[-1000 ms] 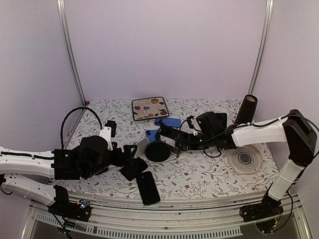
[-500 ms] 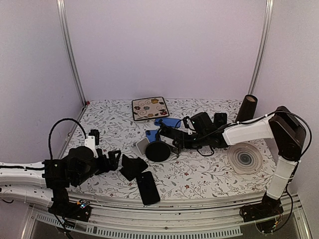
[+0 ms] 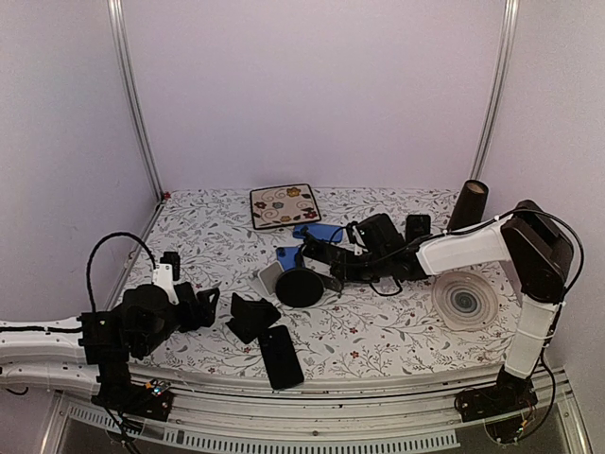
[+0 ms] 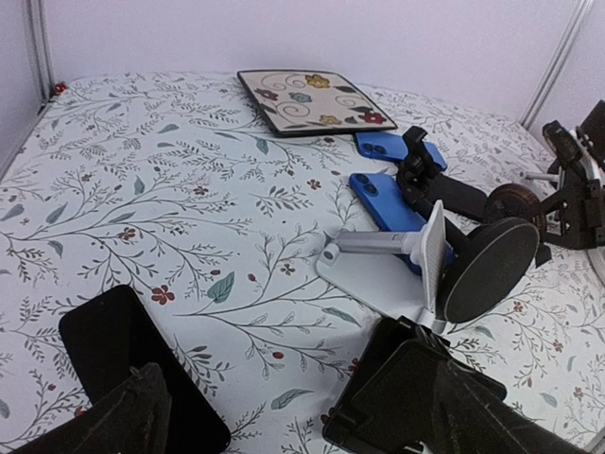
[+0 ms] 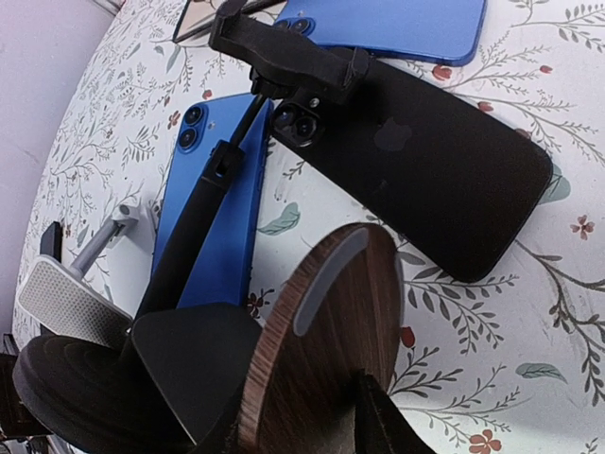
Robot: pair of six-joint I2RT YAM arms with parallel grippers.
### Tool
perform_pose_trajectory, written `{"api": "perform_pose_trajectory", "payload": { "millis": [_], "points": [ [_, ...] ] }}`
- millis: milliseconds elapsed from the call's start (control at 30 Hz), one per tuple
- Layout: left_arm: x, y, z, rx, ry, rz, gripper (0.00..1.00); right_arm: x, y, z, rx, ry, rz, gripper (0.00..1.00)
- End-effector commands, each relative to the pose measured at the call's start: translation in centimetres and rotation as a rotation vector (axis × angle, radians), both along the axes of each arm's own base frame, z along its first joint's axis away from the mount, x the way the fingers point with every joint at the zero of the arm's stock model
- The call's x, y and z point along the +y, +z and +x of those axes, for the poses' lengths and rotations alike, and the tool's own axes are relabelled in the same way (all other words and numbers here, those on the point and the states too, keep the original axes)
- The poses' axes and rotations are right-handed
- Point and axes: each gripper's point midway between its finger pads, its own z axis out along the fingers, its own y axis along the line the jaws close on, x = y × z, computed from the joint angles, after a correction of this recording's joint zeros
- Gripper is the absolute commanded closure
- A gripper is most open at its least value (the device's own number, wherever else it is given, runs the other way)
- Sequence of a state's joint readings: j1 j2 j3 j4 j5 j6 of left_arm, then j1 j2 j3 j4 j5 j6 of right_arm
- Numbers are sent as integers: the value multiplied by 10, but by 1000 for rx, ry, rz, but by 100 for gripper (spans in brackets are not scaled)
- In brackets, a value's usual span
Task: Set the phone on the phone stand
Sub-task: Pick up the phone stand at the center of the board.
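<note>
A round wooden phone stand (image 5: 321, 340) with a slot is tipped up on its edge, and my right gripper (image 5: 302, 426) is shut on it near the table's middle (image 3: 336, 270). Just past it lies a black phone (image 5: 416, 156), with two blue phones (image 5: 217, 189) (image 5: 397, 24) further on. Another black phone (image 3: 281, 355) lies at the front edge. My left gripper (image 3: 203, 305) stands open and empty, pulled back at the left. A black folded stand (image 4: 416, 378) is by its right finger.
A white stand (image 4: 378, 274) and a black round-based stand with a clamp arm (image 4: 487, 270) sit mid-table. A patterned tile (image 3: 285, 205) lies at the back, a dark cylinder (image 3: 468, 206) back right, a spiral coaster (image 3: 465, 301) at the right.
My right gripper has closed on the wooden stand. The left arm has drawn back to the left, away from the black folded stand, still open.
</note>
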State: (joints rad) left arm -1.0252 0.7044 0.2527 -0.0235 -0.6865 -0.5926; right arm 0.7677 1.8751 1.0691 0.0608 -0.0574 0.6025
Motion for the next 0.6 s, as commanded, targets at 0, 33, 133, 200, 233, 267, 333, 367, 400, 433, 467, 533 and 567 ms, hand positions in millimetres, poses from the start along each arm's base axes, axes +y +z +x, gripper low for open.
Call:
{"api": "perform_pose_trajectory", "payload": {
  "millis": [0,33,133,200,233,267,333,367,400,433,467,533,567],
  "points": [
    [5,16,7,-52,27,37,3,3,3,3,-4,-14,9,68],
    [5,17,7,-58,24,39,3,3,4,2,-4,-15,12,69],
    [5,18,8,-70,20,41,3,0,4,-1,-2,-19,19,73],
    [5,19,8,-78,20,44,3,-2,6,-3,-2,-24,27,75],
    [5,19,8,-80,19,43,3,-3,8,-4,-2,-26,34,76],
    [5,20,8,-81,19,41,3,-4,9,-5,-2,-28,37,77],
    [6,20,8,-85,24,39,3,-6,10,-7,-2,-33,42,79],
    [7,21,8,-86,27,36,3,-8,10,-8,-3,-37,45,80],
    [8,21,8,-88,33,33,3,-9,11,-9,-1,-41,51,82],
    [10,22,8,-92,40,29,3,-10,13,-10,-2,-42,56,85],
    [11,22,7,-95,44,27,3,-12,13,-11,-1,-45,61,86],
    [15,24,8,-105,58,21,3,-13,16,-13,-3,-47,74,89],
    [16,25,7,-108,62,17,3,-14,18,-14,-2,-49,81,90]
  ]
}}
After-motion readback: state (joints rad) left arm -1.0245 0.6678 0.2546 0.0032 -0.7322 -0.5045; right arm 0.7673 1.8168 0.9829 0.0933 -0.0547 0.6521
